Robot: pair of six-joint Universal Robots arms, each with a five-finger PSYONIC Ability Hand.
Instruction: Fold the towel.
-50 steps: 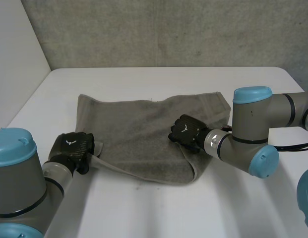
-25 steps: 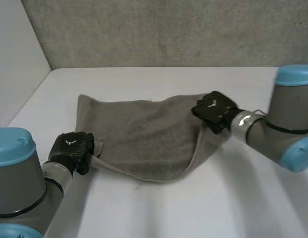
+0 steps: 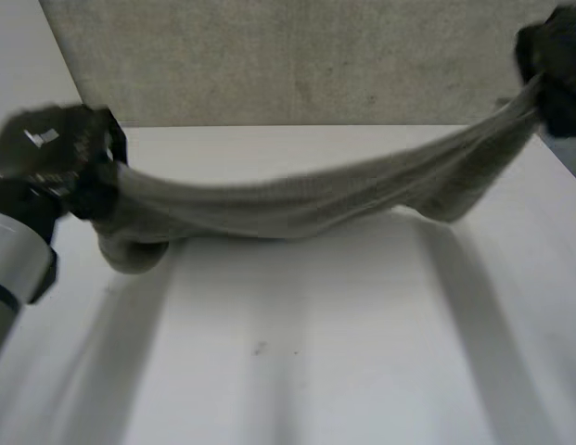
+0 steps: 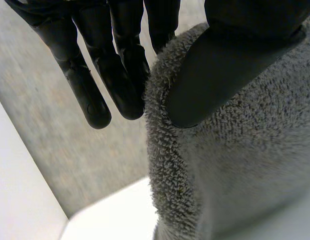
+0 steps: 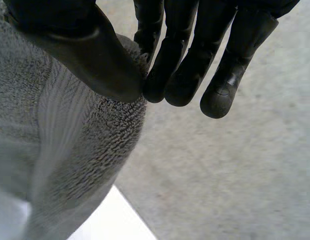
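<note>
My left hand [image 3: 56,162] pinches one end of the grey terry-cloth towel [image 3: 297,204], my right hand [image 3: 556,65] the other. It's slung above the white table [image 3: 315,371], sagging. Both grips look shallow; pull harder and an end could slip.

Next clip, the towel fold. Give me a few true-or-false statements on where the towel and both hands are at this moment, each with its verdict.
1. The left hand pinches the towel between thumb and fingers. True.
2. The towel lies spread flat on the table. False: it hangs stretched between the two hands, most of it raised off the table.
3. The right hand is open and clear of the towel. False: its thumb and fingers pinch the towel's other end.
4. The towel sags in its middle. True.
</note>
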